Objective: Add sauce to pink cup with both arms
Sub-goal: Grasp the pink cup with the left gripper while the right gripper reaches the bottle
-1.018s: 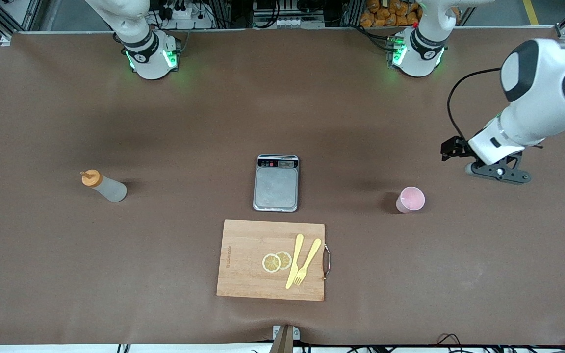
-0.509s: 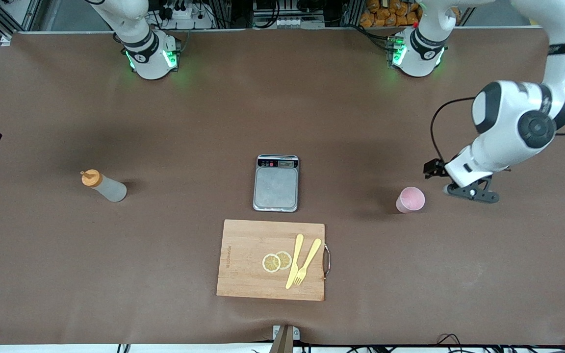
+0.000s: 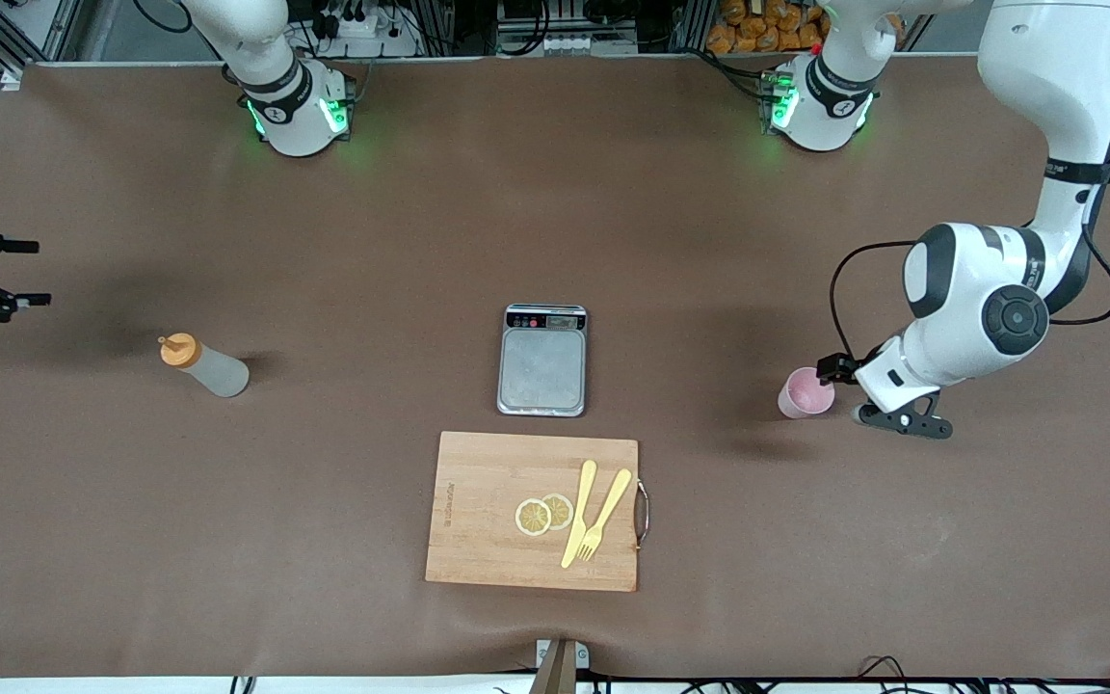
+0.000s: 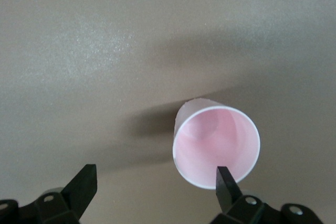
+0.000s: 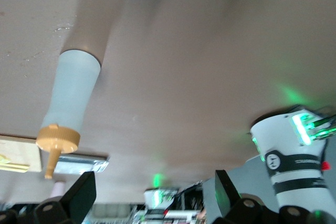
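The sauce bottle (image 3: 204,367), translucent grey-white with an orange nozzle cap, stands toward the right arm's end of the table. It also shows in the right wrist view (image 5: 71,98). The pale pink cup (image 3: 806,393) stands upright toward the left arm's end. My left gripper (image 3: 869,396) is open and low beside the cup. In the left wrist view the cup (image 4: 216,145) sits off to one side of the left gripper (image 4: 155,177), with one fingertip (image 4: 224,178) over its rim. My right gripper (image 3: 27,275) is open and empty over the table's edge, apart from the bottle. The right gripper (image 5: 152,182) holds nothing in its wrist view.
A grey scale (image 3: 542,360) sits mid-table. A wooden cutting board (image 3: 478,511), nearer the camera than the scale, carries two lemon slices (image 3: 543,514), a yellow knife and a fork (image 3: 601,518). The arm bases (image 3: 297,108) stand along the table's back edge.
The left arm has swung down and in, bringing its open gripper beside the pink cup. The right gripper has come into view at the table's edge. Bottle and cup have not moved.
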You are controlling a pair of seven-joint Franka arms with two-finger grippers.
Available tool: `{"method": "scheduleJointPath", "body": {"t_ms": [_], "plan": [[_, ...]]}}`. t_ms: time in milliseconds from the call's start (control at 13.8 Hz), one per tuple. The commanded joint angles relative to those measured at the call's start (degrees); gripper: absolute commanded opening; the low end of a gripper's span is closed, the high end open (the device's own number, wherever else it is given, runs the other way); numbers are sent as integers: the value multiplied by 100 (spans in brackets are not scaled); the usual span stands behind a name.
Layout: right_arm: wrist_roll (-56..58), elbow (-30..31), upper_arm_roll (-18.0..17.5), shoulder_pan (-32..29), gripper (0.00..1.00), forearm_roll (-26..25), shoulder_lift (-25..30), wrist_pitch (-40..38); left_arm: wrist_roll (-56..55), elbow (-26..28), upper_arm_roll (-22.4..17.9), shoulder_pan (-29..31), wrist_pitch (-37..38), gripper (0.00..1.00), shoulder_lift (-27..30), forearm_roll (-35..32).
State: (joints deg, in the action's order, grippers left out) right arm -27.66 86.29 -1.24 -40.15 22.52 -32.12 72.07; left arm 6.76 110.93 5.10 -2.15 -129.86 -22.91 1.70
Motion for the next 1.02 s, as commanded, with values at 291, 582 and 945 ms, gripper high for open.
{"method": "scheduleJointPath", "body": {"t_ms": [291, 582, 945], "plan": [[-310, -157, -104, -318, 100, 964, -1147, 281, 71, -195, 17, -48, -417, 100, -653, -82], [-319, -157, -104, -301, 100, 1474, -1578, 404, 308, -195, 17, 3, -418, 0, -750, -486], [-266, -165, -113, -257, 100, 2125, -2123, 510, 326, -186, 26, -13, -418, 0, -742, -487]]}}
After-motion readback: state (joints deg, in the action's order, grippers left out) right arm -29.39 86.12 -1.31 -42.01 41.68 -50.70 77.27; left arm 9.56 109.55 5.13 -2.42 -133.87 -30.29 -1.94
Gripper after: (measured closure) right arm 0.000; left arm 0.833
